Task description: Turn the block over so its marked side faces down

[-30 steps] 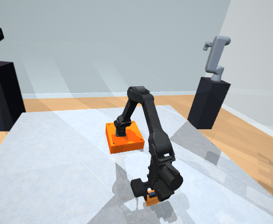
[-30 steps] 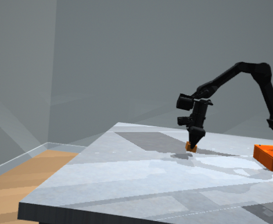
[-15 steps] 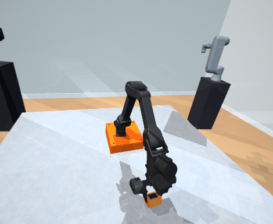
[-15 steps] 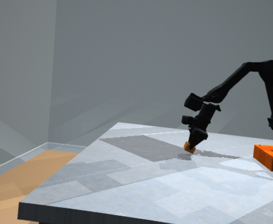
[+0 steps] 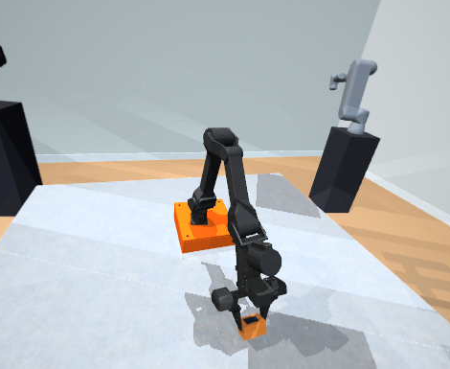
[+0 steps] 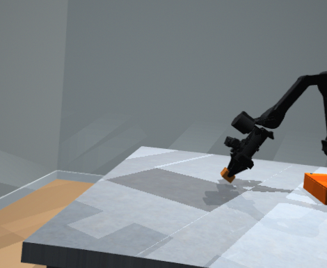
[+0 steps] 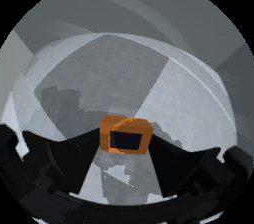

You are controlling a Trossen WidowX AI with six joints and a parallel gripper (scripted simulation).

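Wrist view: block (image 7: 126, 135) sits dead centre between the two dark fingers, pinched on its left and right sides, claw (image 7: 126, 143) clamped on it at a fairly wide spread. Block is orange with a dark rectangular mark on the face toward this camera. Pale patchy table (image 7: 193, 97) lies beyond it. Top view: same block (image 5: 252, 326) at the near end of the table (image 5: 75, 242), gripped by the claw (image 5: 251, 315) coming down from above and behind; dark mark faces up and toward the camera. Cannot tell from this view whether the block touches the surface; shadow lies just under and to the right of it. Arm (image 5: 237, 199) arches up from an orange base plate (image 5: 185, 242) mid-table, elbow high, forearm reaching forward and down to the wrist. Farther back, off the table on the tan floor (image 5: 400, 242), a dark pedestal (image 5: 345, 168) on the right carries a grey arm (image 5: 354, 96); another dark pedestal (image 5: 3, 156) on the left edge carries a black arm, mostly cropped. Exterior view: claw (image 6: 232, 173) is tilted, pointing down and left, block (image 6: 227, 175) at its tip, also tilted, and lifted off the table (image 6: 124, 204), shadow separate on the surface to its right. Base plate (image 6: 318, 190) at far right.
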